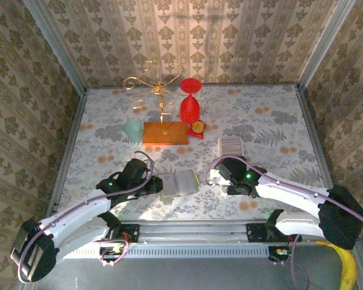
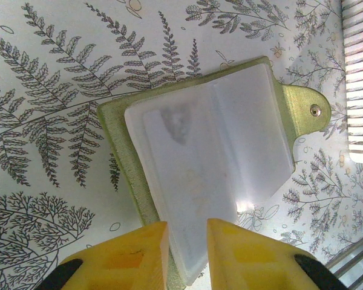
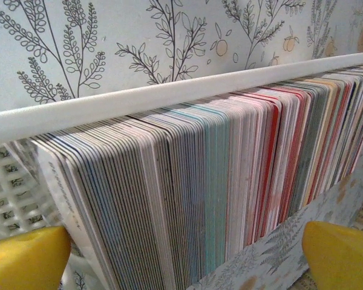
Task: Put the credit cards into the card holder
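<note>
right pincer (image 3: 181, 257) gapes wide, empty, at the credit cards (image 3: 199, 169) packed upright in a white basket (image 3: 139, 98); left pincer (image 2: 186, 254) hovers, parted and empty, over the open card holder (image 2: 212, 151). picking step, likely: next, isolate one card.

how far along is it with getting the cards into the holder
Early. Done: the card holder lies open on the table, clear sleeves exposed; whether any holds a card is unclear. In hand: the left gripper hovers empty over the sleeves, fingers apart; the right gripper hangs open over the credit cards, holding none. Left: the cards stand packed in the white basket.
</note>
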You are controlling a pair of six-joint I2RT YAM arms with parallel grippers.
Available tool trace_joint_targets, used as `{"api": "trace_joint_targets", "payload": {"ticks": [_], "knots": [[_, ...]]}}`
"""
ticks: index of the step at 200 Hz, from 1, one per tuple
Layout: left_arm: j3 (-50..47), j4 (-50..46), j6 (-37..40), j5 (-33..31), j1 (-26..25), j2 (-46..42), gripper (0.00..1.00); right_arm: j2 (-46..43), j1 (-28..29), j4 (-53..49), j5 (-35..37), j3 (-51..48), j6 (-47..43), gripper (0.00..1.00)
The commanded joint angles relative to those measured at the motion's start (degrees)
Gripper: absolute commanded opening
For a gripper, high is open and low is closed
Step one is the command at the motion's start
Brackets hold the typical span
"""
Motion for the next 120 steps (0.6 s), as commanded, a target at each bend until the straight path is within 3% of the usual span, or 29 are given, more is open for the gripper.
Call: {"api": "trace_joint_targets", "payload": {"ticks": [1,47,91,120], "knots": [[-0.7,0.5,0.5,0.6,0.4,-1.2,0.23,1.4,0.2,1.2,0.2,0.9,-0.1,0.93],[-1.3,0.4,-0.1,0.6,0.5,-2.1,0.2,-2.8,0.3,-1.8,-0.4,1.1,-0.5,0.6],[-1.7,0.5,-0.5,0.7,0.4,-2.5,0.18,-6.6,0.4,-4.5,-2.3,0.4,-0.2,0.45],[-1.9,1.0,-0.9,1.1,0.4,-2.5,0.17,-6.8,0.5,-5.6,-4.0,0.4,0.3,0.4]]}}
